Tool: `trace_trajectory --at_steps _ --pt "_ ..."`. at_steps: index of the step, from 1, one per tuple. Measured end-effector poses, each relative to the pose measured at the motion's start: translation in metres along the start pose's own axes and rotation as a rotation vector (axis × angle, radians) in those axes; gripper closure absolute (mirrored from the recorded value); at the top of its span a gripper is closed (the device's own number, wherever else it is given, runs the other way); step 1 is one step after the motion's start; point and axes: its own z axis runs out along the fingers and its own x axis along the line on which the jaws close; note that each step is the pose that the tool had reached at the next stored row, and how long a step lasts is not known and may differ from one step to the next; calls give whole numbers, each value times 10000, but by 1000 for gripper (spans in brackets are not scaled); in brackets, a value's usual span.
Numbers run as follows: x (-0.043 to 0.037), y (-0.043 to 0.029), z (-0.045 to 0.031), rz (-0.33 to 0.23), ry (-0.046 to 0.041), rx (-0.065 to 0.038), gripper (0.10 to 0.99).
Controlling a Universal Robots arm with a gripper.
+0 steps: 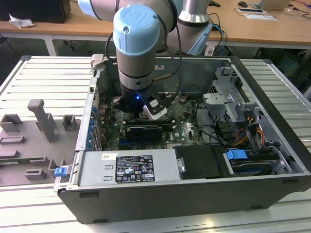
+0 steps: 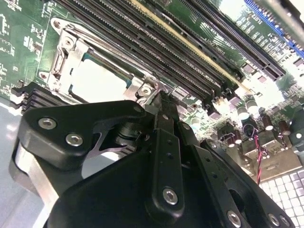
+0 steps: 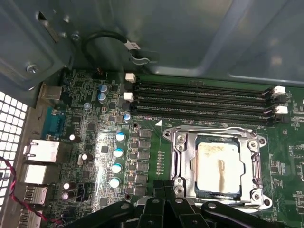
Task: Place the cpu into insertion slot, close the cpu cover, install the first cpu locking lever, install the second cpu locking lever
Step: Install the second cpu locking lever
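Cpu [image 3: 219,164] sat seated in the insertion slot [image 3: 192,164], you saw | cpu cover [image 3: 182,148] lay flat, framing the cpu | gripper [image 2: 161,102] hovered just beside the slot, fingers [image 2: 164,118] pressed together, holding nothing.

You'll find the cpu [image 3: 219,166] lying flat in the insertion slot [image 3: 187,164], its pale silvery-tan face up, with a brownish streak down its middle. The cpu cover [image 3: 216,134], a thin silvery frame, lies flat around it, its cut-out middle leaving the chip's face showing, on the green board beside the long black slots.
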Motion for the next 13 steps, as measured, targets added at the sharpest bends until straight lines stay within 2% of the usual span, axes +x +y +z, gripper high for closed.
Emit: trace_trajectory --at_steps 13 --pt "-4 31 -110 -1 3 47 980"
